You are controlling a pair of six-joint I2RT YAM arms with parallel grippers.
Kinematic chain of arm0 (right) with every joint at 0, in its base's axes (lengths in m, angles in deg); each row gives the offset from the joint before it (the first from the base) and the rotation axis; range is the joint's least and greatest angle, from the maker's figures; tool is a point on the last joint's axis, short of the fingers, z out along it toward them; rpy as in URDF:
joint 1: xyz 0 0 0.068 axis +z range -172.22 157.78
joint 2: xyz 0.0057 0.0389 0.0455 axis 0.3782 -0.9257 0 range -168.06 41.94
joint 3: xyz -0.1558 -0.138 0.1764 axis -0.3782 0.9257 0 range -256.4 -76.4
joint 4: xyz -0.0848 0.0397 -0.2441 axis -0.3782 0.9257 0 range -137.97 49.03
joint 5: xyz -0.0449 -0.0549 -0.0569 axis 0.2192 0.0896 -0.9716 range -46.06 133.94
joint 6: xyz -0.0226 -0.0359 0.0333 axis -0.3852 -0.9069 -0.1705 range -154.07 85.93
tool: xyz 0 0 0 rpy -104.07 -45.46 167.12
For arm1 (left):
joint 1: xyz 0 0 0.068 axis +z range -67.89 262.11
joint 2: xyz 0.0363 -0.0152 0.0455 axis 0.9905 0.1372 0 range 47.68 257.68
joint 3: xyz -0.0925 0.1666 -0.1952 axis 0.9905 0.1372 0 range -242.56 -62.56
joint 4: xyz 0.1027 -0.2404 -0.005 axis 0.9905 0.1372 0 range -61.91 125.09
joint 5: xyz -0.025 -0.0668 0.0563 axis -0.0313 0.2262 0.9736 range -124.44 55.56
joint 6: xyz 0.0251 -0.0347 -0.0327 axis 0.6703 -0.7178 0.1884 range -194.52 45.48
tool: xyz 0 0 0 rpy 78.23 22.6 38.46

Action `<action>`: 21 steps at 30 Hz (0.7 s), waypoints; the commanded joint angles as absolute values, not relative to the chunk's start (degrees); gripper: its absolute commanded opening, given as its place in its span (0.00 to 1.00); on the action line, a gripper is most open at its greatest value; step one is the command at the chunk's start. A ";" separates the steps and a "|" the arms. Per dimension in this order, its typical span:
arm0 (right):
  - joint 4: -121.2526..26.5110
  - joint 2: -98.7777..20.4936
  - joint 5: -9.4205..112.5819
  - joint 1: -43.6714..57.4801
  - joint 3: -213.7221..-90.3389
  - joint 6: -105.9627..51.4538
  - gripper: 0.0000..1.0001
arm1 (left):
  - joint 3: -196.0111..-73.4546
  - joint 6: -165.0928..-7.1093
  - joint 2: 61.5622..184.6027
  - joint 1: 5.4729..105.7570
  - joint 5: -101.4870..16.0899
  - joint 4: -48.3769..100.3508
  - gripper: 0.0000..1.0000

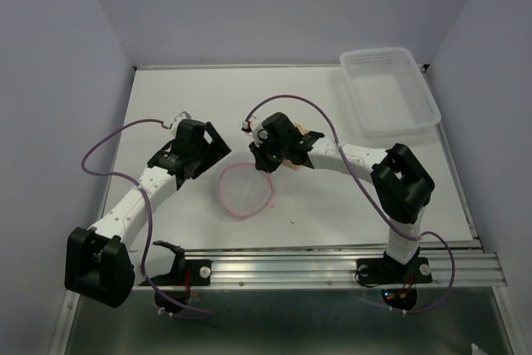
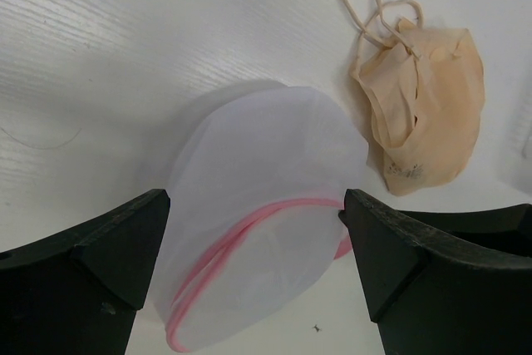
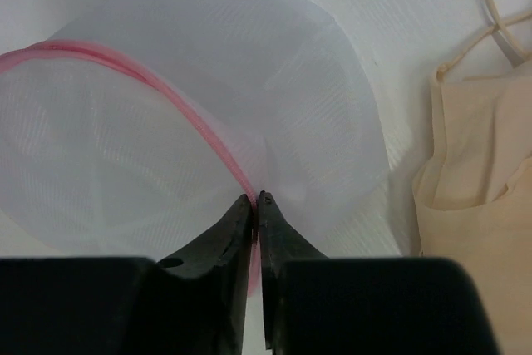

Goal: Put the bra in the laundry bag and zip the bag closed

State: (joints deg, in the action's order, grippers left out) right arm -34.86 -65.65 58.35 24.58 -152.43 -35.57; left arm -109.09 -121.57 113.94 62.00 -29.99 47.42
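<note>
The laundry bag [image 1: 243, 189] is a white mesh pouch with a pink zipper rim, lying mid-table. My right gripper [image 3: 257, 199] is shut on the bag's pink rim [image 3: 199, 126] at its back right edge. The mesh [image 3: 125, 139] spreads away from the fingers. The bra [image 3: 478, 205] is tan-beige and lies on the table just right of the bag, mostly hidden under the right wrist in the top view [image 1: 291, 164]. My left gripper [image 2: 258, 222] is open and empty above the bag [image 2: 258, 205]. The bra [image 2: 424, 114] lies beyond it, straps looped.
A clear rectangular plastic basket [image 1: 389, 91] stands at the back right of the white table [image 1: 183, 97]. The metal rail [image 1: 332, 268] runs along the near edge. Purple cables loop over both arms.
</note>
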 commanded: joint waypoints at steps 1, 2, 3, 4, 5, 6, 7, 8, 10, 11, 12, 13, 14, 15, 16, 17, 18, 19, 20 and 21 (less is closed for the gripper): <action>-35.31 -65.38 54.40 24.62 -155.23 -34.34 0.09 | -108.88 -121.54 114.03 62.16 -30.92 45.67 0.99; -35.31 -64.24 52.57 24.62 -155.41 -32.07 0.02 | -109.23 -121.63 114.21 61.99 -31.18 46.02 0.99; -36.09 -61.97 47.85 24.62 -154.80 -29.00 0.01 | -110.02 -122.33 114.21 61.29 -31.45 46.28 0.99; -36.54 -61.95 47.81 24.62 -154.79 -28.97 0.01 | -110.02 -122.33 114.21 61.28 -31.45 46.28 0.99; -36.98 -60.99 44.33 24.62 -153.84 -26.80 0.01 | -110.89 -122.59 114.21 60.94 -31.54 46.55 0.99; -37.59 -59.07 42.55 24.62 -153.05 -25.90 0.01 | -111.43 -123.12 114.38 60.15 -31.45 46.90 0.99; -39.25 -58.00 40.97 24.62 -151.30 -24.59 0.01 | -112.82 -123.30 114.56 59.53 -31.28 47.07 0.99; -40.31 -56.95 40.86 24.62 -151.28 -24.66 0.01 | -113.62 -123.39 114.91 59.09 -31.19 47.34 0.99; -42.59 -54.23 40.95 25.15 -148.56 -24.40 0.01 | -114.94 -123.39 116.93 58.21 -30.84 48.30 0.99; -42.87 -53.60 41.04 25.15 -147.95 -24.58 0.01 | -116.08 -123.39 118.59 58.03 -31.09 48.48 0.99; -42.87 -53.34 40.60 25.15 -147.94 -24.32 0.01 | -116.44 -123.21 119.47 57.86 -31.71 48.31 0.98; -42.69 -53.16 39.64 25.15 -147.94 -24.23 0.01 | -116.61 -123.30 120.00 57.25 -32.93 47.70 0.85; -42.69 -53.25 39.11 25.15 -148.03 -24.23 0.01 | -116.44 -123.56 120.45 56.72 -33.29 46.82 0.79; -42.52 -53.42 38.32 25.15 -148.20 -23.96 0.01 | -116.27 -123.56 121.06 56.28 -33.90 44.81 0.76; -41.91 -53.94 37.44 25.15 -148.55 -23.61 0.01 | -116.26 -123.39 121.24 55.67 -36.52 44.01 0.69; -41.47 -54.12 37.09 25.15 -148.99 -23.52 0.01 | -116.09 -123.21 121.50 55.22 -36.98 42.61 0.66; -41.38 -54.30 37.08 25.15 -148.99 -23.17 0.01 | -116.09 -122.86 121.68 54.96 -36.99 42.33 0.65; -41.37 -54.30 37.95 25.15 -149.26 -22.91 0.01 | -116.18 -122.51 121.77 54.70 -36.29 42.33 0.61; -41.37 -54.30 38.22 25.15 -149.34 -22.38 0.01 | -116.26 -122.42 121.86 54.61 -36.20 42.33 0.57; -41.20 -54.39 38.23 25.15 -149.52 -21.94 0.01 | -116.35 -121.99 121.94 54.60 -36.28 42.33 0.54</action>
State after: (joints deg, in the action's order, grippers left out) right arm -39.39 -54.48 39.62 24.74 -148.45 -24.05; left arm -114.55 -123.16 122.31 55.33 -34.91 45.02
